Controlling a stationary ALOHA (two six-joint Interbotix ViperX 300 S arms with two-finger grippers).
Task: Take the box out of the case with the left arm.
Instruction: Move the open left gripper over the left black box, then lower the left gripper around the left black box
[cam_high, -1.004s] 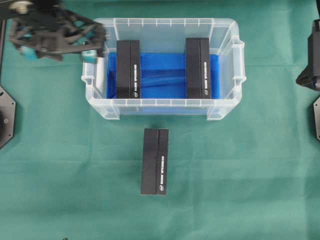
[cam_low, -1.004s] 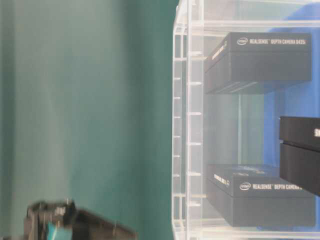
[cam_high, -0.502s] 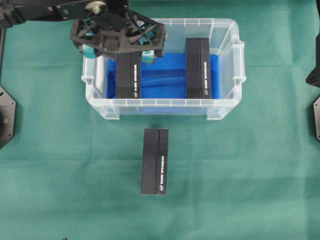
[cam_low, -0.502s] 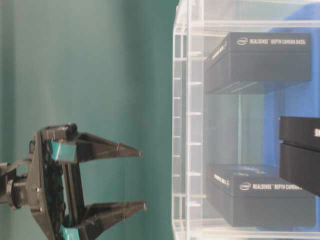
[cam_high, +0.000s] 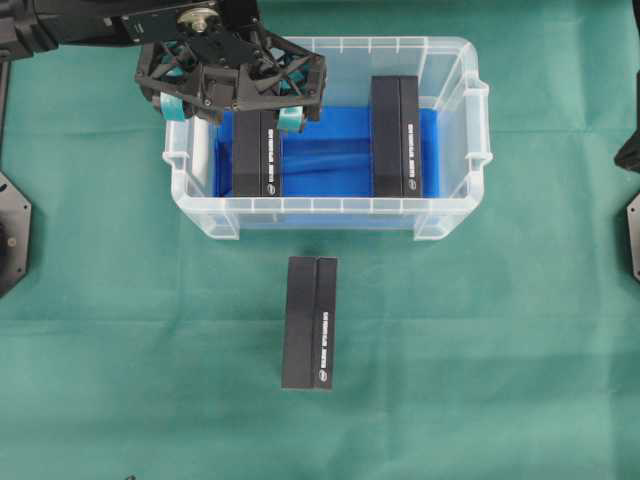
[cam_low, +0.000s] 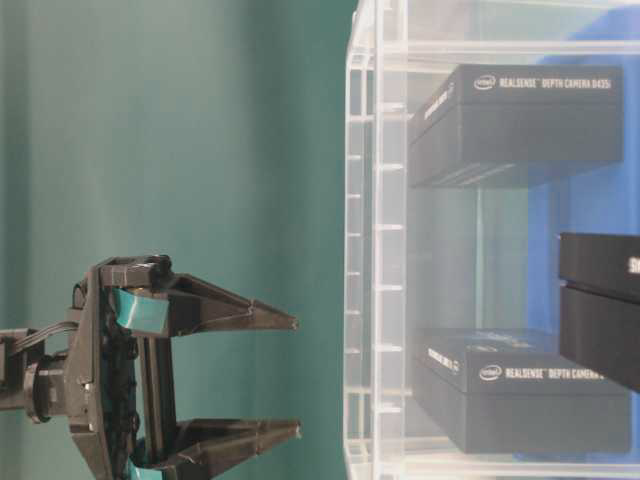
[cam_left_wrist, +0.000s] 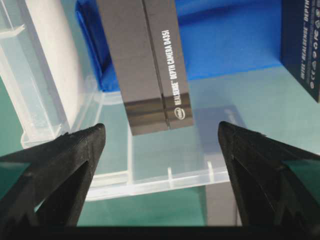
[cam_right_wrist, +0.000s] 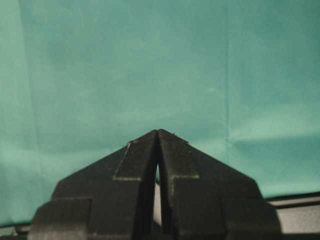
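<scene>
Overhead: my left gripper (cam_high: 232, 100) hangs spread wide over the left box (cam_high: 257, 150) inside the case (cam_high: 455, 140). Table-level: jaws apart, outside the case wall. Left wrist: box between my fingertips (cam_left_wrist: 75, 150), untouched. Right wrist: my right gripper (cam_right_wrist: 158, 145) pinched closed, empty.

Lighting is bright, even and diffuse in all views. Shadows on the green cloth (cam_high: 120, 330) are soft and faint. The clear tub (cam_high: 452, 215) shows mild glare along its rim. Both wrist views blur at close range; the table-level view is slightly soft.
</scene>
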